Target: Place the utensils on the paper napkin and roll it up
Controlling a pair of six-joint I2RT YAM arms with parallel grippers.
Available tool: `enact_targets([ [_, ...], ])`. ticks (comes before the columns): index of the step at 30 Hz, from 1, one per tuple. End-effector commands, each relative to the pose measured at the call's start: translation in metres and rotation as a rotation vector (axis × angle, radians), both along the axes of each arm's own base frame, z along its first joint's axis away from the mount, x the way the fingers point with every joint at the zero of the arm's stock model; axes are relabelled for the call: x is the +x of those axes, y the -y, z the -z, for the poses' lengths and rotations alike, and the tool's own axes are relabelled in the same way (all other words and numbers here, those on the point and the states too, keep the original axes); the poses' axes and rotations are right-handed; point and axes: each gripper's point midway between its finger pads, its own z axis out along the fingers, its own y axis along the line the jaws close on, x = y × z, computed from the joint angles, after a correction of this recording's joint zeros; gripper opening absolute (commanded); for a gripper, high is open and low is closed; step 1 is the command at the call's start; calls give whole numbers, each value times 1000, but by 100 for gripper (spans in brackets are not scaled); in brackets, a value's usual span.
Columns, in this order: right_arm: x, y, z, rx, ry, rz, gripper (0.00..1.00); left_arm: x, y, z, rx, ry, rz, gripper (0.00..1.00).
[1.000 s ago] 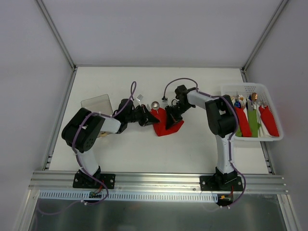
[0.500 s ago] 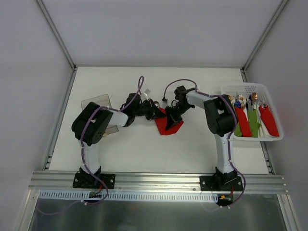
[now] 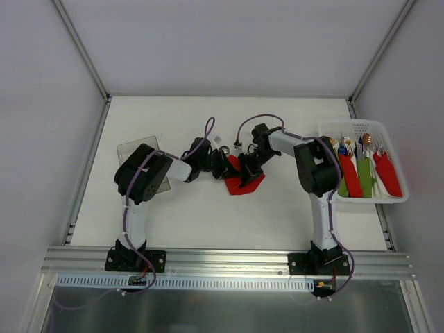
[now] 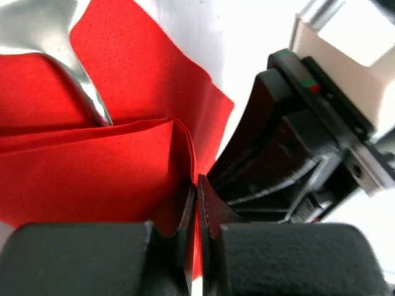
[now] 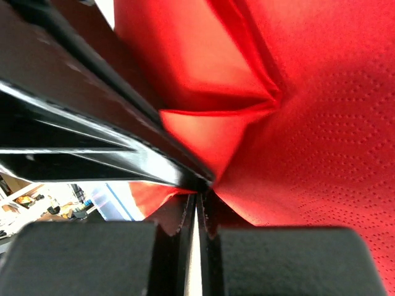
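Observation:
The red paper napkin (image 3: 244, 184) lies folded at mid-table. My left gripper (image 3: 225, 165) is shut on its left fold; a strip of red napkin (image 4: 111, 172) shows between the closed fingers. A shiny silver utensil (image 4: 92, 102) lies partly under the fold, and its bowl (image 3: 224, 150) peeks out above the napkin. My right gripper (image 3: 248, 166) faces the left one from the other side. It is shut, with napkin folds (image 5: 308, 135) converging at its tips beside the left gripper's shiny black finger. Most of the utensils are hidden by paper and fingers.
A white basket (image 3: 361, 126) at the right edge holds several rolled bundles in red, green and white with cutlery tips. A grey-beige tray lies on the table, partly hidden under the left arm. Walls enclose the table on three sides.
The left arm has swung rightward and its gripper has closed in on the right gripper. The napkin has been folded further over the spoon. The right arm has stayed put.

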Motion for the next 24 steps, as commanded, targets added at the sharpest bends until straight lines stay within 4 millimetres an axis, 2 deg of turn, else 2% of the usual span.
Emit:
enact_targets([
  [1,5,-3,0,-7,19,-6,0,5,7,0,36,29,11,0],
  [9,7,-2,-2,-9,30,-4,0,9,3,17,164,-11,-17,0],
  [10,7,-2,-2,-10,29,-4,0,6,-3,27,218,-42,-27,0],
  [13,7,-2,-9,-6,44,-5,0,3,-10,38,297,-83,-36,0],
  [17,9,-2,-27,15,86,-11,11,1,-17,47,355,-123,-44,0],
  [19,10,-1,-42,38,124,-8,19,-1,-19,53,375,-135,-42,0],
  [22,11,4,-66,79,171,-1,21,-3,-22,58,399,-154,-38,0],
  [24,9,5,-78,105,186,-3,19,-5,-23,61,408,-172,-31,0],
])
